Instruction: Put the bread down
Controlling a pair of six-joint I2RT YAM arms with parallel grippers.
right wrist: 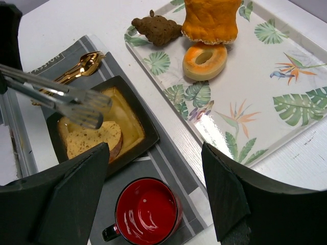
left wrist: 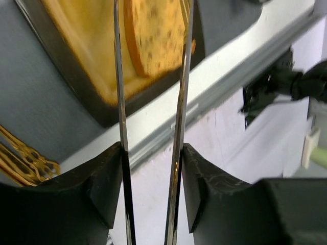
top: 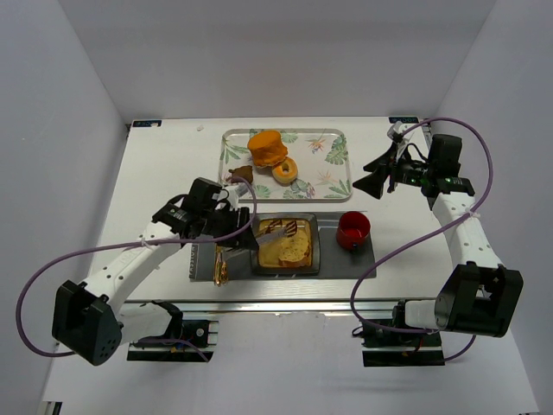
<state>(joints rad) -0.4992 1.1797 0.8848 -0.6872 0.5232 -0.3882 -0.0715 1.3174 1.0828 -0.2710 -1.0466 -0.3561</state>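
Releasing looks to be the step in hand: the small thick bread slice (right wrist: 94,139), pale and speckled with a yellow-brown crust, lies flat inside the dark square dish (right wrist: 148,125). The left gripper (left wrist: 152,150) is clamped on a pair of thin polished metal tongs (right wrist: 92,98), its fingers pressed against both arms. The tong arms stand apart, their tips just over the slice's far edge. Whether they touch it I cannot tell.

The next move, as I judge it, calls for lifting the tongs straight up so that neither tip drags the slice or catches the dish rim.

The right gripper (right wrist: 155,148) hangs spread wide with nothing in it, well off to the side. A glossy red cup (right wrist: 145,212) sits just beside the dish on the grey striped mat (right wrist: 168,168), and gold cutlery (right wrist: 82,65) lies on the other side. Beyond them, on the white worktop (top: 155,173), a leaf-patterned tray (right wrist: 245,87) carries a big orange round cake (right wrist: 212,20), a ring doughnut (right wrist: 204,60) and a dark brown lump (right wrist: 156,29). None of these blocks the way up.
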